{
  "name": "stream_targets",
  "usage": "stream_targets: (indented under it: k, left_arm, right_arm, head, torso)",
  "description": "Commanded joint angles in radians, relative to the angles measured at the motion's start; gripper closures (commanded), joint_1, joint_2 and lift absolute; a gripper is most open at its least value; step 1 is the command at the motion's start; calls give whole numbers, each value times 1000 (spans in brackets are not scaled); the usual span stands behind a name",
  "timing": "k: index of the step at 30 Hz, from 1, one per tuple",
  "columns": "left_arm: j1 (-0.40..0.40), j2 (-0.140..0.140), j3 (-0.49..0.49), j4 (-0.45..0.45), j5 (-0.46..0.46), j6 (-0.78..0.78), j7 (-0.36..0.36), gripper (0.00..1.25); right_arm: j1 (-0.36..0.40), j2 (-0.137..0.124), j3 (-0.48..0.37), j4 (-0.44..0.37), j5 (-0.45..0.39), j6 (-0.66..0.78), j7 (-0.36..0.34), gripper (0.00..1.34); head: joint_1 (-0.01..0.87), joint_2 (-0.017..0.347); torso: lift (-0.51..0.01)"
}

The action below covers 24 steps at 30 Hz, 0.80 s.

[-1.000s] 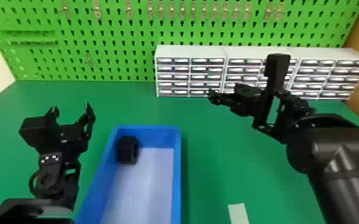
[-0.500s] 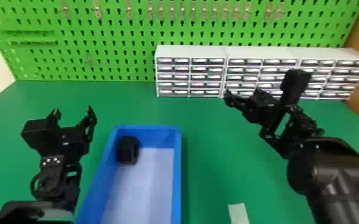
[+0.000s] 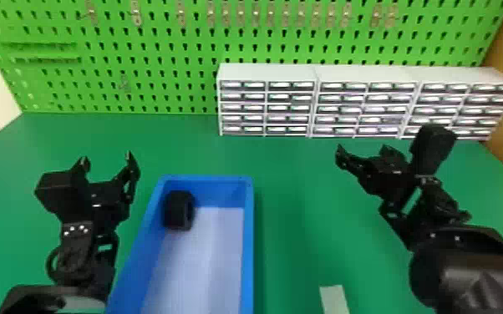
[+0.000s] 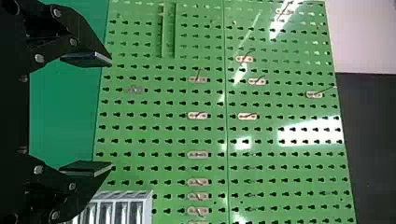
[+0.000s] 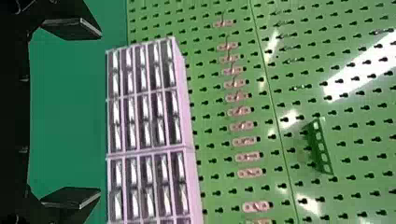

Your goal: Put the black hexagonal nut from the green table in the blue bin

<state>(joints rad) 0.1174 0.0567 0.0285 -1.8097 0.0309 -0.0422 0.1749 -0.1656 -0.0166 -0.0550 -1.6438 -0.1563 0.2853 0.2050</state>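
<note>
Black nut [image 3: 178, 210] in blue bin [image 3: 248, 234], 11 o'clock corner; looks done.
Left hand [image 3: 106, 158] at bin's 10, right hand [image 3: 362, 151] at 2, both open, empty. Retreat slowly toward 4, don't clip bin.

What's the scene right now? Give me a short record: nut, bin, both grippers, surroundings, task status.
Nut: black nut inside the bin, in its far left corner
Bin: blue bin on the green table, between the two arms
Left gripper: left gripper open and empty, left of the bin
Right gripper: right gripper open and empty, right of the bin
Surroundings: white drawer units at the table's back, before the green pegboard
Task status: nut in bin; looks complete
</note>
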Motion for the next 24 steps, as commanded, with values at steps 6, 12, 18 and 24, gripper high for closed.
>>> stream_targets:
  k: [6,12,18,24]
  left_arm:
    - [1,0,-7,1,1,2,0,463]
    - [1,0,-9,1,4,2,0,463]
    - [2,0,-12,3,6,2,0,461]
    - [1,0,-12,3,9,2,0,463]
  right_arm:
    - [55,0,23,-21,35,-86,-119,117]
    - [78,-8,55,-21,80,-113,-160,117]
    - [93,-11,75,-21,93,-136,-183,117]
    - [106,-8,76,-21,95,-141,-185,117]
  head:
    - [657,57]
    - [657,57]
    - [657,57]
    - [657,57]
  torso:
    - [-95]
    - [-95]
    - [-95]
    - [-95]
